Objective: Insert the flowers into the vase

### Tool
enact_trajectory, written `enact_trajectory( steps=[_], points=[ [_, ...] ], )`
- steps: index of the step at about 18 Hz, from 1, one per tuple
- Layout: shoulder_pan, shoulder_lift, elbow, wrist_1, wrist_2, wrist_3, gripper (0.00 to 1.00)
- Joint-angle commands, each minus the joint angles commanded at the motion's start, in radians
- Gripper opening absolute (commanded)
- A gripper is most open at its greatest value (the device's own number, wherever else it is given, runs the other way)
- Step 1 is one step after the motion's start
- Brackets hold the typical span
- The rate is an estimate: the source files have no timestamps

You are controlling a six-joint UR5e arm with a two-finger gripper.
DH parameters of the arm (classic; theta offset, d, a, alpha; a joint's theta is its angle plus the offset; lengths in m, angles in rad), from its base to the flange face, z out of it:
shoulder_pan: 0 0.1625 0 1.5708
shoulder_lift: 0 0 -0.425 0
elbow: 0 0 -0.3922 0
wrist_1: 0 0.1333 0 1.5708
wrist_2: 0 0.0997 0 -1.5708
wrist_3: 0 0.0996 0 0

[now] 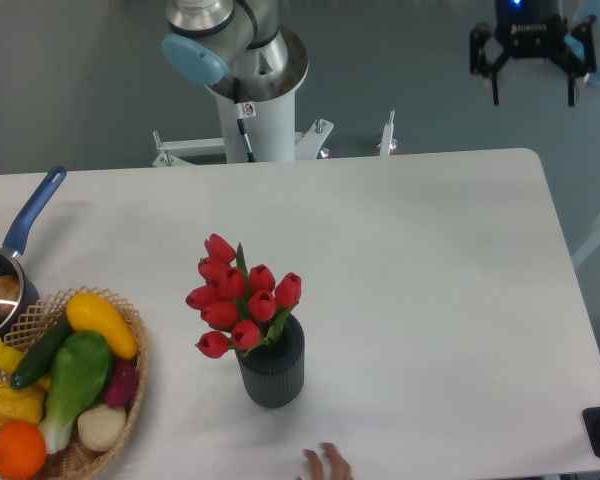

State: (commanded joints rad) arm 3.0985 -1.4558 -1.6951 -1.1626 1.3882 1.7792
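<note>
White table [420, 300] under the fixed camera: the flowers [242, 296] stand upright in the vase [272, 365], near the front edge, beside the wicker basket [130, 395]. The gripper [531, 62] hangs high beyond the far right corner, jaws spread, holding nothing. A person's fingertips [325, 464] show at the bottom edge. Judgement: insertion appears complete; no further placing move seems called for.

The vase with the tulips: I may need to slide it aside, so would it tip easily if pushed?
Probably somewhat. The vase is a narrow upright cylinder, and the flowers lean out to its left, so it looks top-heavy that way. Its ribbed wall should give some grip. A push low on the wall seems safer than one near the rim.
</note>
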Motion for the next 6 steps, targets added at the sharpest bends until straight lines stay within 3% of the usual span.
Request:
enact_trajectory(
  steps=[3, 6],
  points=[
    [0.04, 0.012, -0.001, -0.048, 0.021, 0.06, 1.0],
    [0.051, 0.014, -0.001, -0.052, 0.026, 0.097, 1.0]
  ],
)
